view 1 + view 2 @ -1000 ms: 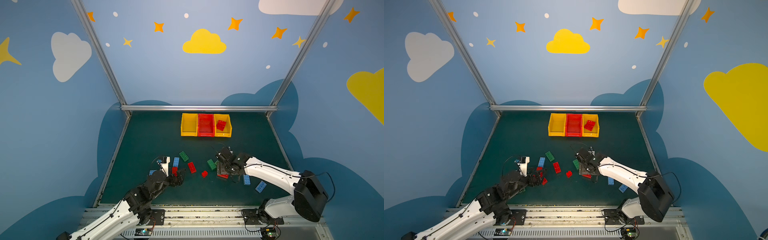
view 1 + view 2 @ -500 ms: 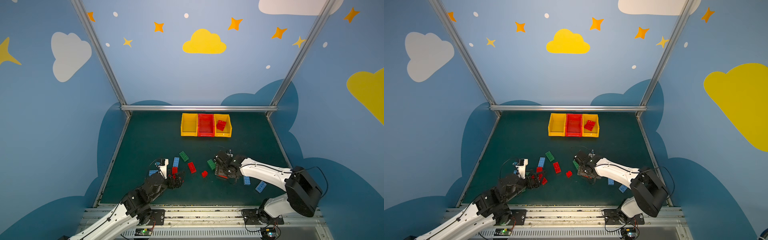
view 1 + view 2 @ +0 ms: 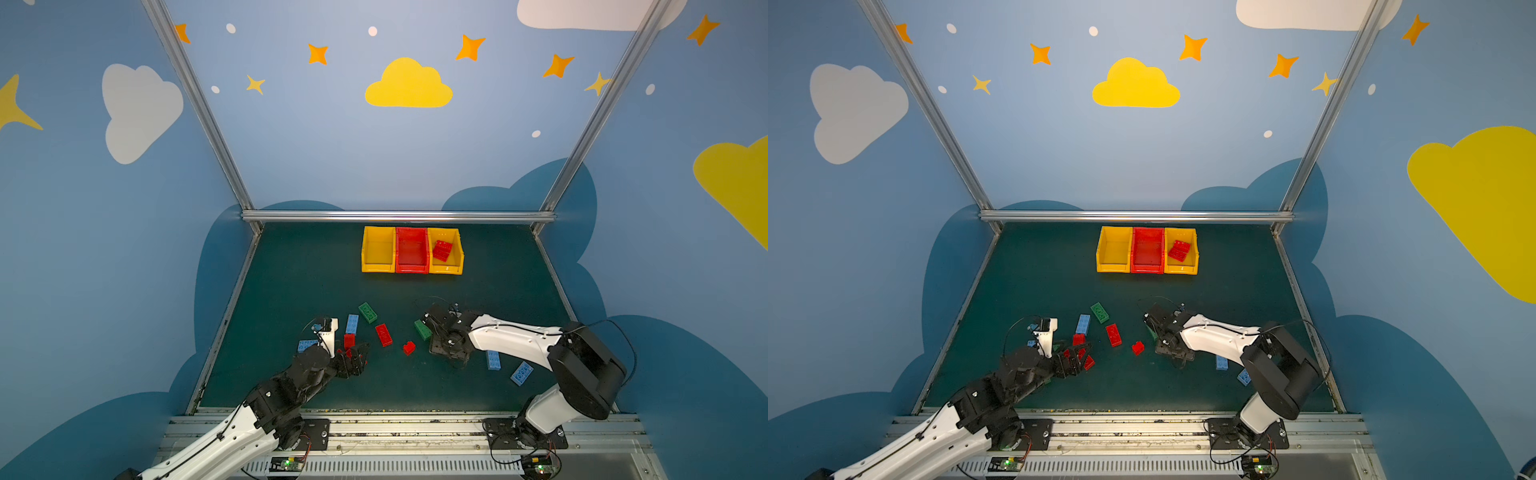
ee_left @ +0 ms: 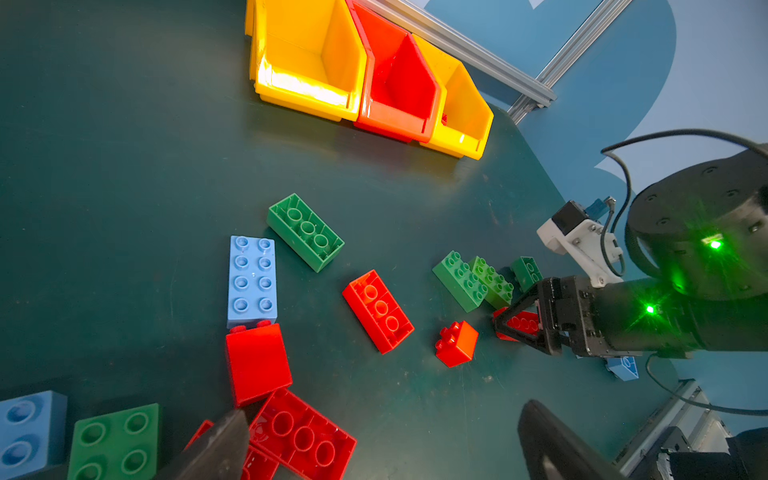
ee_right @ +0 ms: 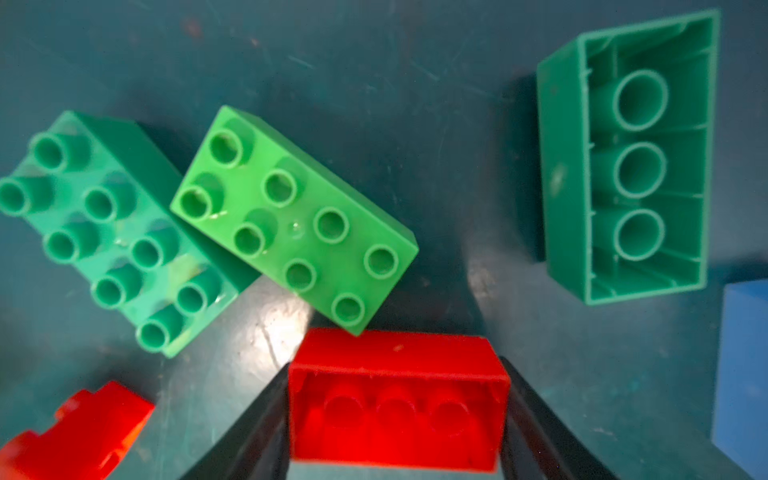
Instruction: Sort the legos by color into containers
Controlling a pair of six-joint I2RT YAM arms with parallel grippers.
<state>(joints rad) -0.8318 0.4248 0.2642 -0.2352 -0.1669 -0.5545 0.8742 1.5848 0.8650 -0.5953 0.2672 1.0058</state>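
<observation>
**Top views.** Three bins (image 3: pixel 411 250) sit side by side at the far edge of the table (image 3: pixel 299 270): yellow, red, yellow. The right yellow bin (image 3: pixel 458 259) holds red bricks (image 3: pixel 442 250), so I take it as the red destination. The loose bricks (image 3: pixel 368 312) lie scattered on the near half, within reach of both arms. The left end effector (image 3: pixel 353 361) is low over a red cluster at near left. The right end effector (image 3: pixel 1173 353) points down just right of centre.

**Left wrist.** The left end effector is spread wide and grips nothing. A hollow-side-up red piece (image 4: pixel 303 436) lies just beside one finger and looks like its likely target.

**Right wrist.** A red brick (image 5: pixel 397 399) sits between the fingers (image 5: pixel 257 428), hollow side toward the camera. Both fingers look flush against its short ends, so I read this as a grip. I cannot tell whether it has left the table. A light green brick (image 5: pixel 295 220) touches its far edge, so a straight lift should spare that neighbour. A dark green brick (image 5: pixel 104 232) lies beside the light green one.

**Surface and room.** The table is covered by a dark green mat, scuffed, with a glare patch. The walls (image 3: pixel 332 145) are blue with painted clouds and stars. An aluminium rail (image 3: pixel 395 216) runs behind the bins.
</observation>
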